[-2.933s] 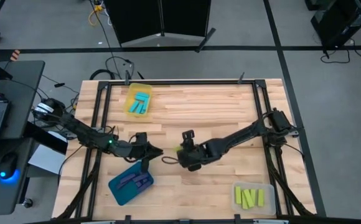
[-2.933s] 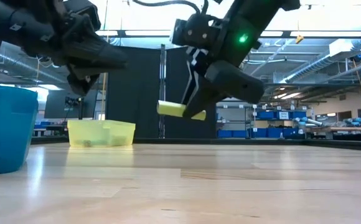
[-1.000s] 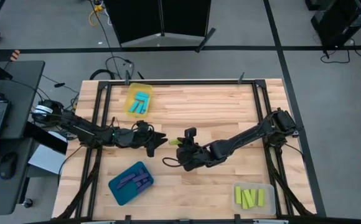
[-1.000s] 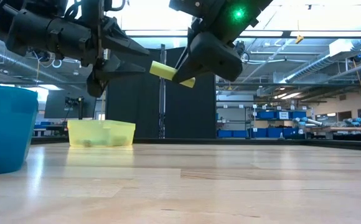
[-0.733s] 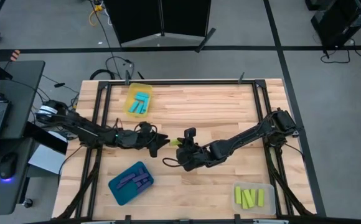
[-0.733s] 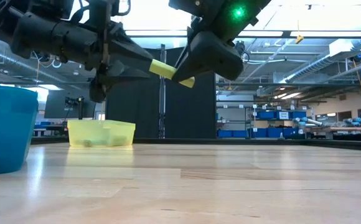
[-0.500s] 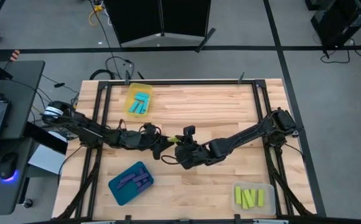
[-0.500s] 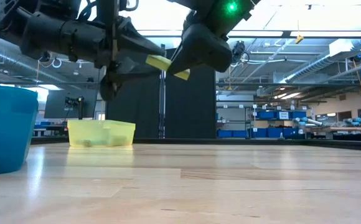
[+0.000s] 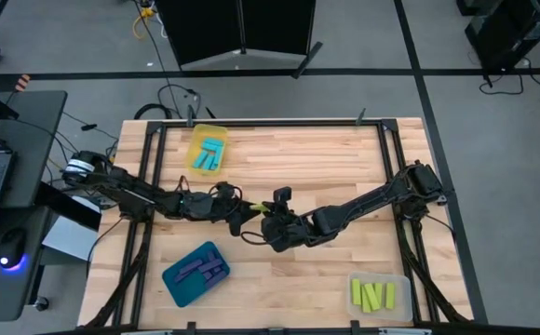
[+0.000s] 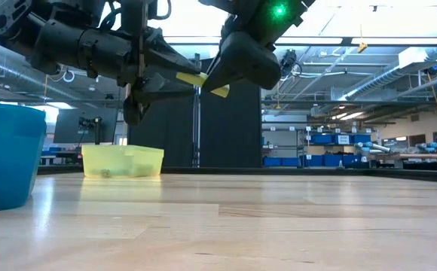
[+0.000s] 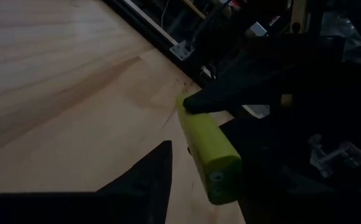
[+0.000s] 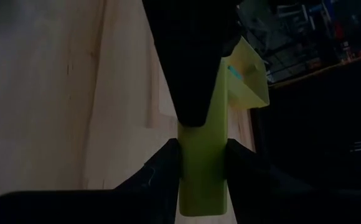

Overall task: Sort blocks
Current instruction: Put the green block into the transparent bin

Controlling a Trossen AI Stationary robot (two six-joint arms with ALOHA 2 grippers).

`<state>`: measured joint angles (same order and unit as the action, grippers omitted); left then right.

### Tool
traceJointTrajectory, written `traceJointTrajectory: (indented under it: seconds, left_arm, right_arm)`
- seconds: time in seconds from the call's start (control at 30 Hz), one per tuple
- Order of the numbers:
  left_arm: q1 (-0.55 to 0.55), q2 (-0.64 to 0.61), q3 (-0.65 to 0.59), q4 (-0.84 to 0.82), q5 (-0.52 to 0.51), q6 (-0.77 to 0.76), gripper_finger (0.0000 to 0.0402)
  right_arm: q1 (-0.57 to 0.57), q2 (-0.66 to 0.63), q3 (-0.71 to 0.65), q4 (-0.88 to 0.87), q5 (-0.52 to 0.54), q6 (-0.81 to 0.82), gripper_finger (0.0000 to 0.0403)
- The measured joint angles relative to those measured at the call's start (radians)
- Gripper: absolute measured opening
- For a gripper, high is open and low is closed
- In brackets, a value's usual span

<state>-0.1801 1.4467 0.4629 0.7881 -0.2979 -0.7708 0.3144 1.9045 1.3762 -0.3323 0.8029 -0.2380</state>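
A yellow-green block [image 10: 200, 80] hangs in the air over the table's middle [image 9: 263, 208]. My right gripper [image 12: 202, 152] comes in from the table's right and is shut on it. My left gripper [image 11: 208, 168] reaches in from the left [image 9: 248, 212] and is open. Its fingers [image 10: 169, 75] stand on either side of the block's free end [image 11: 221, 177]. I cannot tell whether they touch it. More blocks lie in three trays: cyan in the yellow tray [image 9: 208, 149], purple in the blue tray [image 9: 195, 273], yellow-green in the clear tray [image 9: 378, 296]. My right gripper pinches the block's end nearest the table's right side [image 12: 202, 171] between its two fingers [image 12: 168, 163]. The fingers cross the block and come slanting from the table's right. The block is lifted clear and sticks out past the fingertips, its free end [image 10: 184, 76] a little higher.
In the low view the blue tray [image 10: 4, 154] stands near on the left and the yellow tray [image 10: 122, 160] farther back. Bare wood [image 9: 317, 167] lies under and beyond the two grippers. A dark frame rail [image 9: 154, 177] runs along the table's sides.
My left gripper has moved toward the table's right, opening on the way, until its fingers stand around the block's free end. My right gripper has shifted slightly left with the block still held above the table.
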Motion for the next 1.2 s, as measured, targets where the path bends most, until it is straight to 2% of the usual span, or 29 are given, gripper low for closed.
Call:
traceJointTrajectory:
  seconds: [0.17, 0.4, 0.6, 0.83, 1.07, 1.2]
  left_arm:
    - [0.024, 0.0, 0.0, 0.001, 0.052, 0.0, 0.013]
    - [0.03, 0.0, -0.002, -0.006, 0.051, 0.053, 0.0063]
    - [0.03, 0.0, -0.002, -0.009, 0.047, 0.18, 0.0063]
    - [0.03, 0.0, -0.002, -0.001, 0.036, 0.276, 0.0063]
    - [0.03, -0.052, 0.0, -0.048, -0.034, 0.375, 0.0063]
    - [0.055, -0.171, -0.001, -0.193, -0.194, 0.499, 0.0063]
  right_arm:
    - [-0.002, 0.0, 0.0, -0.002, -0.006, -0.001, 0.0112]
    - [-0.001, 0.001, -0.001, -0.009, -0.013, -0.006, 0.0114]
    - [0.006, 0.001, -0.001, 0.003, -0.002, 0.007, 0.0149]
    - [0.056, 0.001, -0.001, 0.002, 0.169, -0.007, 0.0184]
    - [0.107, -0.032, -0.001, -0.112, 0.333, 0.034, 0.0197]
    - [0.112, -0.06, -0.001, -0.255, 0.322, 0.2, 0.0185]
